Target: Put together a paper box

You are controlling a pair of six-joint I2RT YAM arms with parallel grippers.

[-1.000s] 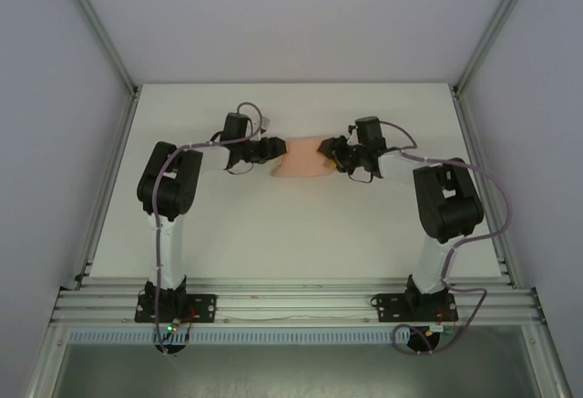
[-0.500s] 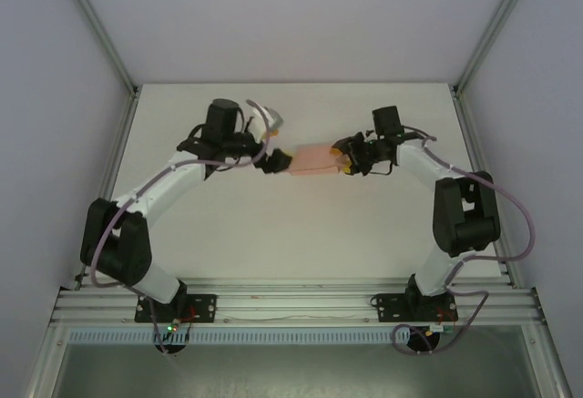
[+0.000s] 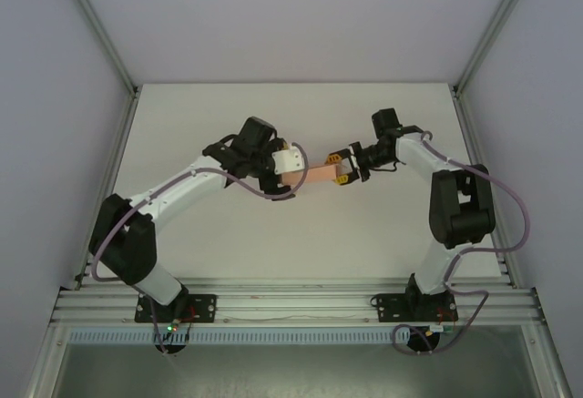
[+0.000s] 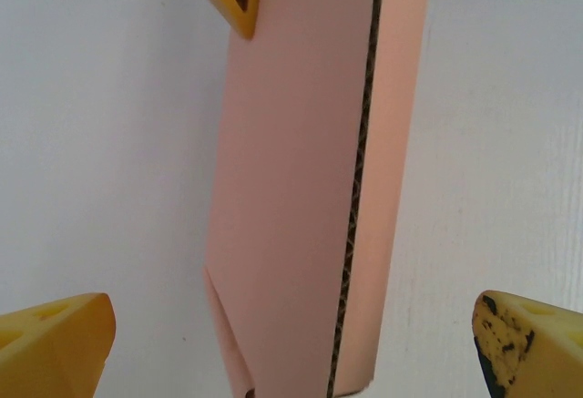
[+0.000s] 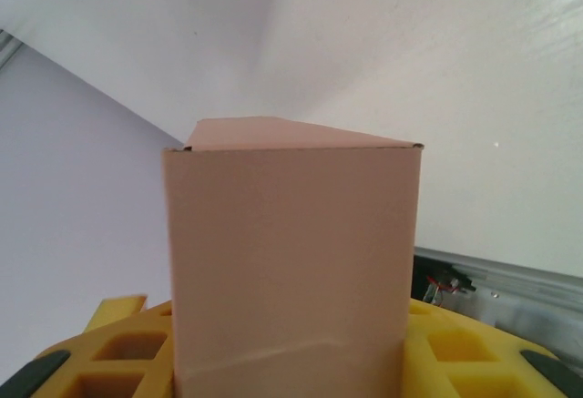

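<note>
My right gripper is clamped on one end of the salmon-pink paper box. In the right wrist view its yellow fingers press against either side of the card. The box juts out from those jaws toward my left gripper, whose jaws stand wide open. The box's other end sits between them, clear of both fingertips. I see a raw corrugated edge running along the box, nearer the right-hand fingertip. The white table is below.
</note>
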